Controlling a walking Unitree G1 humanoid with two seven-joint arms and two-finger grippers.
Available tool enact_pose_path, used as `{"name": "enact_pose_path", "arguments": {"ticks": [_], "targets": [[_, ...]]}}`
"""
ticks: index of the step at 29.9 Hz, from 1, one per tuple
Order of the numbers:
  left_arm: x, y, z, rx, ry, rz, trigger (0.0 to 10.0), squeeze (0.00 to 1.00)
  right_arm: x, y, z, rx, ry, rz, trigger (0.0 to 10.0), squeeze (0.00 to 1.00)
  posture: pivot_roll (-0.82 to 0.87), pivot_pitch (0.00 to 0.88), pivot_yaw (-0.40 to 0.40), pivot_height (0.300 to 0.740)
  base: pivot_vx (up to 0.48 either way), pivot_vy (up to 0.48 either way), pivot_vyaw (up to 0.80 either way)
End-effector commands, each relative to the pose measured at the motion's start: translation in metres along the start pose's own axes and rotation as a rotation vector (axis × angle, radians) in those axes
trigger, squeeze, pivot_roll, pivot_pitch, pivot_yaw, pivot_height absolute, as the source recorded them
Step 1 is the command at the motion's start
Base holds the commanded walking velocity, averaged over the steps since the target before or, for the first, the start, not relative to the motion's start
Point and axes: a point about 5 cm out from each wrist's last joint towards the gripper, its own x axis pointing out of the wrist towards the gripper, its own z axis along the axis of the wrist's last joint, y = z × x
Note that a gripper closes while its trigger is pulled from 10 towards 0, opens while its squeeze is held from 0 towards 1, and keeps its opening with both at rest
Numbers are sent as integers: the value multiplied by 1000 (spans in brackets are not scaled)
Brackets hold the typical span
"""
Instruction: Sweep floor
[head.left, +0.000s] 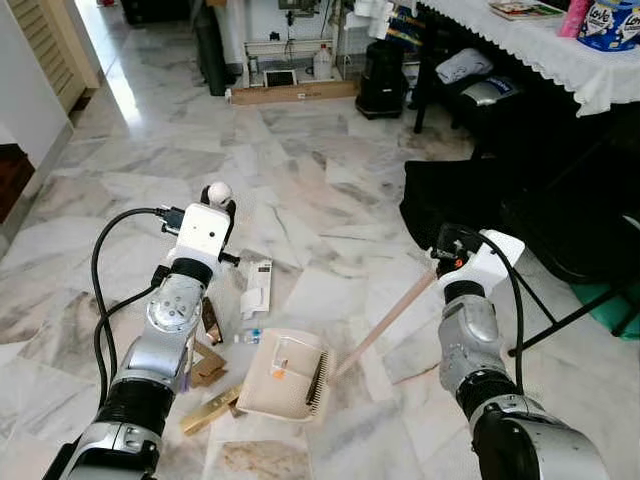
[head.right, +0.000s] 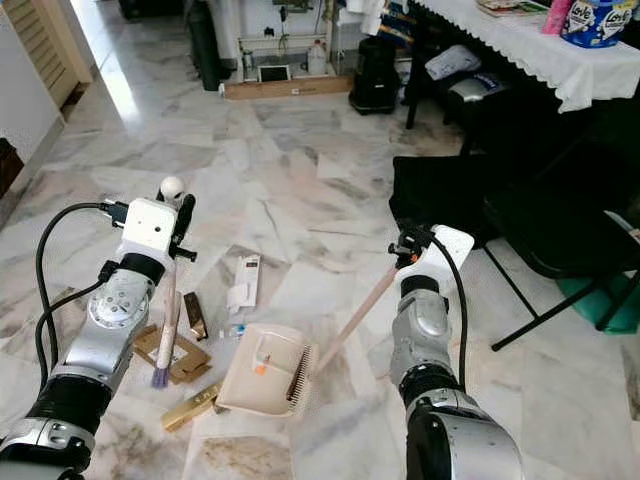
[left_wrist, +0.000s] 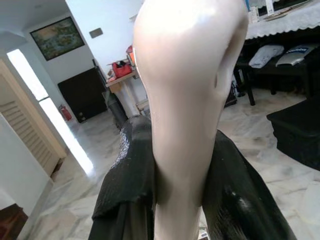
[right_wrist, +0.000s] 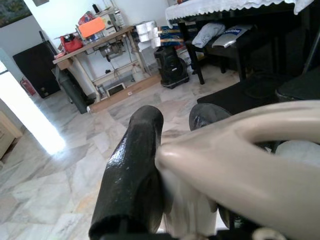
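Observation:
My left gripper (head.left: 219, 206) is shut on the cream handle of a long broom (head.right: 169, 300), which hangs down to a purple bristle tip just above the floor. In the left wrist view the black fingers (left_wrist: 127, 185) clamp that handle (left_wrist: 185, 100). My right gripper (head.left: 448, 252) is shut on the long cream handle (head.left: 385, 322) of a beige dustpan (head.left: 285, 375) that lies on the marble floor between my arms. The right wrist view shows a black finger (right_wrist: 132, 170) pressed against the handle's end (right_wrist: 240, 150). Litter lies left of the pan: a white carton (head.left: 257, 287), cardboard scraps (head.left: 206, 366), a gold bar (head.left: 208, 411).
A black chair and dark bags (head.left: 470, 200) stand close on my right, under a table with a white lace cloth (head.left: 545, 55). A black bin (head.left: 384, 80) and a wooden plank (head.left: 292, 93) sit at the far wall. Open marble floor (head.left: 300, 170) stretches ahead.

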Motion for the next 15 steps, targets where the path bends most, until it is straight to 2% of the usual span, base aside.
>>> {"name": "enact_pose_path", "arguments": {"ticks": [1,15], "targets": [[6,3,10,16,-60,11,10000,0,5,3,8,14,-33,2,10000,0,173,0,-7,740,0,0,0],[4,1,7,12,-57,21,10000,0,4,2,6,5,-20,12,10000,0,179,0,-28,740,0,0,0]]}}
